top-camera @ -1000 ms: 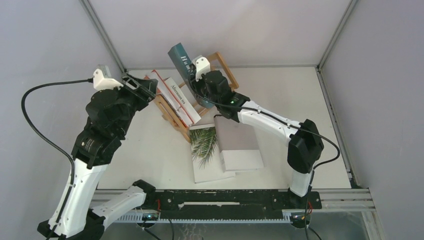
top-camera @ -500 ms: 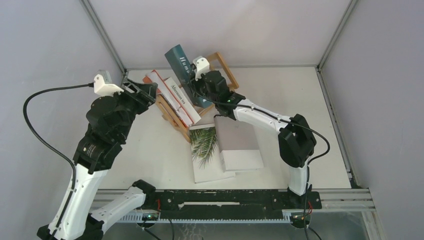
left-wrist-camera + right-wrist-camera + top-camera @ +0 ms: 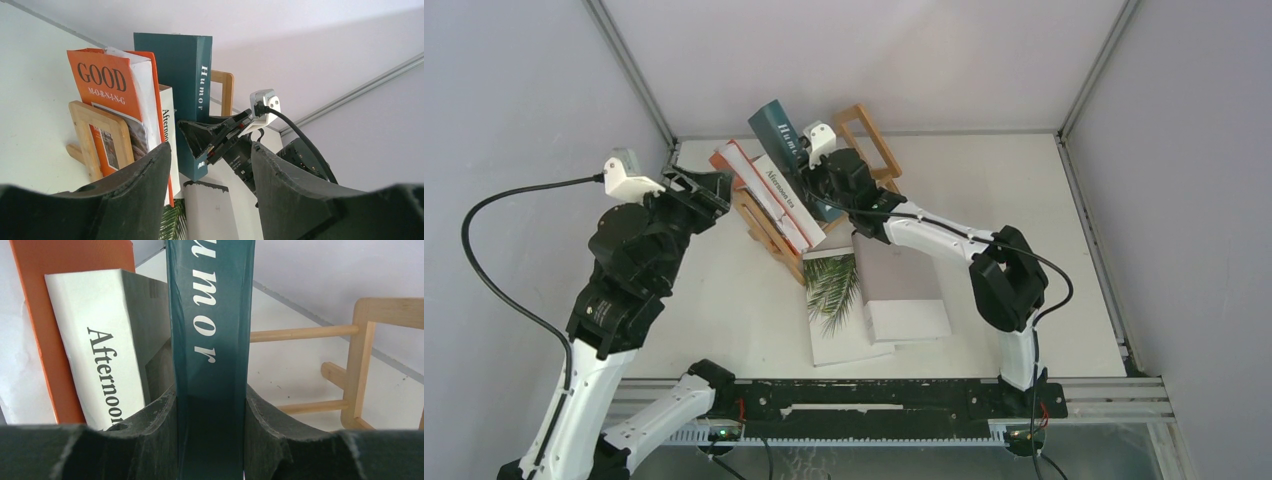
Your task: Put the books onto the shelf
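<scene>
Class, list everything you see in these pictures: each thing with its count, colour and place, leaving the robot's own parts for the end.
orange book: 1, orange-red, standing in the shelf at the end nearer the left arm
white book: 1, white, "Afternoon" spine, in the shelf beside the orange book
teal book: 1, teal, "Humor" spine, gripped at the shelf next to the white book
palm-leaf book: 1, white with green leaf, flat on the table
grey book: 1, grey-white, flat, partly on the palm-leaf book
shelf: 1, light wood, far middle of table
table: 1, white
left gripper: 1, black, open, facing the shelf
right gripper: 1, black, shut on the teal book

White table (image 3: pixel 1024 200), plain grey walls (image 3: pixel 874 50)
</scene>
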Robot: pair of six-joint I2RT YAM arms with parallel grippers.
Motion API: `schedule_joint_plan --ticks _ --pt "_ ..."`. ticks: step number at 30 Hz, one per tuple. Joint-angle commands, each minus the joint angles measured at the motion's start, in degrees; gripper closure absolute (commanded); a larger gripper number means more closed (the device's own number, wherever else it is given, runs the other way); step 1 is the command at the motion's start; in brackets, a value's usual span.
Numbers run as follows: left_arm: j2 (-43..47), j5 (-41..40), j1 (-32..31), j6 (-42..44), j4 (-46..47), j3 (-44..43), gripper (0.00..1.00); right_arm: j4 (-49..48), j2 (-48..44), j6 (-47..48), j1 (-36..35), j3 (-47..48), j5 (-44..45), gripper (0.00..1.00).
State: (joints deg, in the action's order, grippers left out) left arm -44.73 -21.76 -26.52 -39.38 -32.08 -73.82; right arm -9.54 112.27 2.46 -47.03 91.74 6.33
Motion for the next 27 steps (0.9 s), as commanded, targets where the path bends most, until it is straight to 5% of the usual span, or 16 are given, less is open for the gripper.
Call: schedule_joint_plan --ticks 1,18,27 --pt "0.71 0.31 0.51 1.42 2.84 1.71 0.36 -5.23 0.11 -0.14 -0.86 -0.19 -0.18 0.78" --pt "2.12 -0.13 0.6 0.73 3.5 4.07 0.36 -5.27 1.79 -0.79 -1.58 -0.52 -0.87 0.75" --pt "2.2 -0.04 0.57 0.01 3.91 4.56 0.36 -4.71 1.11 -1.01 -1.56 -1.04 -1.23 0.47"
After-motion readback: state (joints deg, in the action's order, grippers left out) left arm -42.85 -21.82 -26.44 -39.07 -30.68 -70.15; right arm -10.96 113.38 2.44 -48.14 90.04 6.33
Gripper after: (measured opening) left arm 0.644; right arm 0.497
